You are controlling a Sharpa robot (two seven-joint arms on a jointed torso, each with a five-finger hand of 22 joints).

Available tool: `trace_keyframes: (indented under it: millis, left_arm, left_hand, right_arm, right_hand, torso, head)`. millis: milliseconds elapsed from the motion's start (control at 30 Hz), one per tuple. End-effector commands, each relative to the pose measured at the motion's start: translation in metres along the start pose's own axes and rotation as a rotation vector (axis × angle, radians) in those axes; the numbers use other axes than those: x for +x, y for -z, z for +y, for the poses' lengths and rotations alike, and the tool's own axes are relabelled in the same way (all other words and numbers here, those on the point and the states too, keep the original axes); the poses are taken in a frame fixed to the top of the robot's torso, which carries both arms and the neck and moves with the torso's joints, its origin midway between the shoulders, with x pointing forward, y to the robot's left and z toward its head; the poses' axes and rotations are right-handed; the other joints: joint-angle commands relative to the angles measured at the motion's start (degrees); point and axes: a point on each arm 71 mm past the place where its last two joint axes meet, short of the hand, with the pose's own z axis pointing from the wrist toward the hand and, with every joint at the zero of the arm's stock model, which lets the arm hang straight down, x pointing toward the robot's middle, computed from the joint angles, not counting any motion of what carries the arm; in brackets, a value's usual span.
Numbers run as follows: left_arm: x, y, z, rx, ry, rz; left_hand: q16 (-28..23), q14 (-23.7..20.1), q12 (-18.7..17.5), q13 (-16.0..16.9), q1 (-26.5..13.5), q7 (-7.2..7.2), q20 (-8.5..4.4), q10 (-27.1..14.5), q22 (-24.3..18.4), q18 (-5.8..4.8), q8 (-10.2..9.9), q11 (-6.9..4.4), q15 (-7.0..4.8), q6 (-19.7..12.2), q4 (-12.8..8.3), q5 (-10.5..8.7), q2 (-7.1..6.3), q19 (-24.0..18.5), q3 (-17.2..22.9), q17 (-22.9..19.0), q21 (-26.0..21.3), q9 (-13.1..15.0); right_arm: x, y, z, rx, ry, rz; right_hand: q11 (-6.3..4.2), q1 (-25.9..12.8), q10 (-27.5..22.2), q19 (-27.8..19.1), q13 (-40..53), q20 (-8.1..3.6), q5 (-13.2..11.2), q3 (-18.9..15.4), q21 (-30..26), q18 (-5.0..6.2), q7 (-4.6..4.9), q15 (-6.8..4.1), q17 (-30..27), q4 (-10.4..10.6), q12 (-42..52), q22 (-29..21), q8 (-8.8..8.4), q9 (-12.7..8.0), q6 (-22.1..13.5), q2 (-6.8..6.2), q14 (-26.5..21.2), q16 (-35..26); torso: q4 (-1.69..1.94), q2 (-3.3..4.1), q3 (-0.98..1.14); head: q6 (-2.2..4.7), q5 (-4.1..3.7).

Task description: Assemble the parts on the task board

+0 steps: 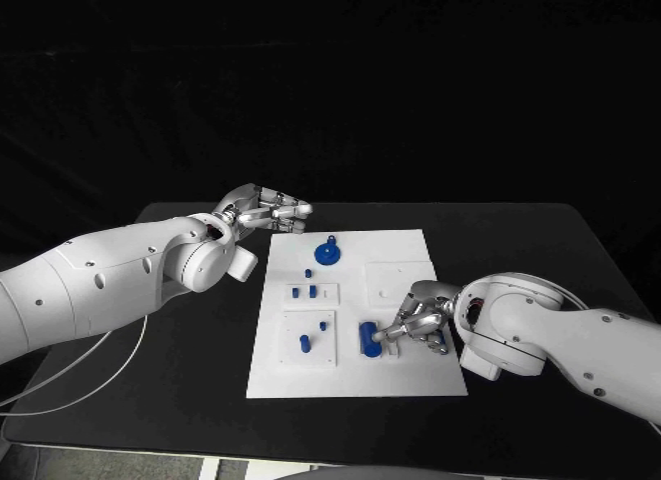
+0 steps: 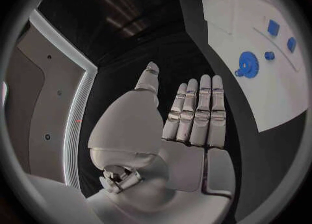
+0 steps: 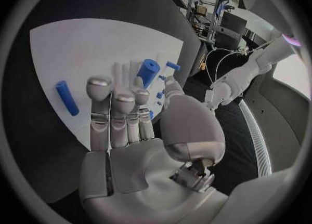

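The right hand (image 1: 417, 325) hovered with fingers apart, holding nothing, just over a blue cylinder (image 3: 147, 72) on the task board (image 1: 417, 380) — best pinched squarely; the left hand (image 1: 265, 210) idled, fingers straight.

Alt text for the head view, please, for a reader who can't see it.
The right hand reaches over the white task board beside a blue cylinder. The left hand hovers, holding nothing, off the board's far left corner, near a blue gear.
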Motion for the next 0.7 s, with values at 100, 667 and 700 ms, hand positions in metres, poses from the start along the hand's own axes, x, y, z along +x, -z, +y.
trace_keyframes:
  millis: [100,667,700]
  left_arm:
    - [0.003,0.0,0.0,0.003,0.0,0.019]
    - [0.004,0.0,0.002,-0.004,-0.002,0.024]
    - [0.004,0.0,0.003,-0.005,-0.002,0.024]
  left_hand:
    - [-0.34,-0.35,-0.11,0.02,0.03,0.01,0.36,-0.18,-0.05,-0.46,0.1,0.03,0.04,-0.24,0.34,-0.15,-0.37,0.15,0.06,0.0,0.31,-0.01]
    - [-0.34,-0.35,-0.11,0.02,0.03,0.01,0.36,-0.18,-0.05,-0.46,0.1,0.03,0.04,-0.24,0.34,-0.15,-0.37,0.15,0.06,0.0,0.31,-0.01]
    - [-0.34,-0.35,-0.11,0.02,0.03,0.01,0.36,-0.18,-0.05,-0.46,0.1,0.03,0.04,-0.24,0.34,-0.15,-0.37,0.15,0.06,0.0,0.31,-0.01]
  right_arm:
    - [0.005,0.0,0.001,-0.008,0.033,0.068]
    - [0.004,-0.009,0.005,0.029,0.028,0.02]
    - [0.004,-0.01,0.005,0.032,0.028,0.017]
  right_hand:
    - [0.11,1.65,-0.07,2.84,0.2,-0.01,-0.39,10.07,0.25,0.09,-0.29,-0.42,0.04,-4.34,0.52,0.15,-0.27,-1.1,0.57,-1.73,-0.09,0.36]
    - [-0.05,-1.8,0.4,2.92,0.64,0.05,-1.58,12.4,0.82,-0.13,-0.52,-0.34,0.42,-5.32,1.2,0.53,-0.2,-1.31,1.28,-0.35,0.01,0.87]
    - [-0.05,-2.05,0.44,2.94,0.65,0.06,-1.56,12.34,0.9,-0.13,-0.53,-0.32,0.45,-5.05,1.23,0.56,-0.22,-1.3,1.26,-0.22,0.01,0.91]
  torso:
    - [0.0,0.0,-0.1]
    - [0.23,0.02,-0.17]
    - [0.19,0.03,-0.15]
  head:
    - [-0.12,-0.01]
    - [-0.39,0.04]
    - [-0.4,0.07]
